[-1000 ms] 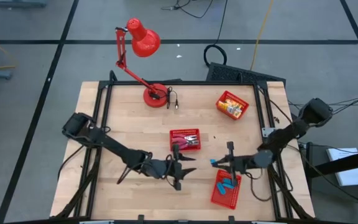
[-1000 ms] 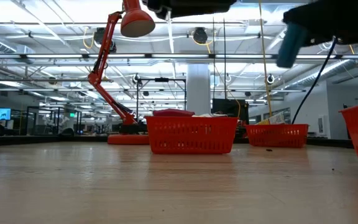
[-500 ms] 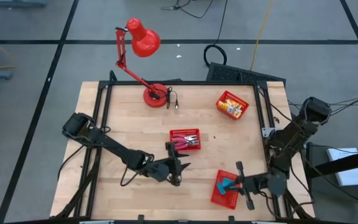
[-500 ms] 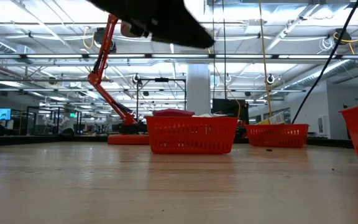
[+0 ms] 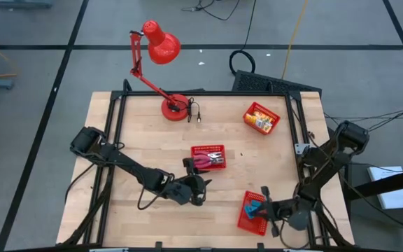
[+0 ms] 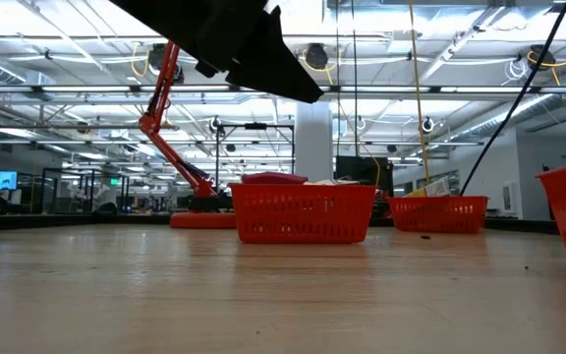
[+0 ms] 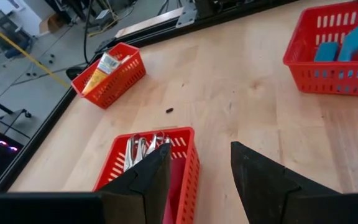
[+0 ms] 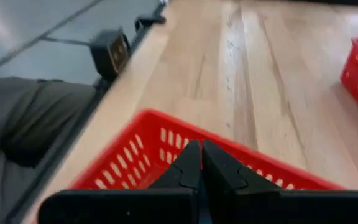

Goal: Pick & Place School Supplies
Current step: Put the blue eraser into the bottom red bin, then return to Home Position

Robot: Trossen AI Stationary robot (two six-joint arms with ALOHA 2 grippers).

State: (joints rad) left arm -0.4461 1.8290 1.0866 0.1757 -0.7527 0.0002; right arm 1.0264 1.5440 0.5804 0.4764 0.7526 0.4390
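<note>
Small blue blocks [image 7: 344, 45] lie jumbled in a red mesh basket [image 7: 328, 73]

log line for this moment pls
left gripper: open, empty, in front of tool basket | right gripper: shut, holding blue block, over blue-block basket | tools: in basket | packets: in far basket

Table [image 5: 145, 147]: lamp [image 5: 161, 49] base at far edge, left of centre. Basket with packets [image 5: 261, 117] far right. Basket with metal tools [image 5: 208, 157] at centre; left gripper [image 5: 200, 187] just in front of it. Basket with blocks [image 5: 255, 211] near right; right gripper [image 5: 266, 208] over it.
</note>
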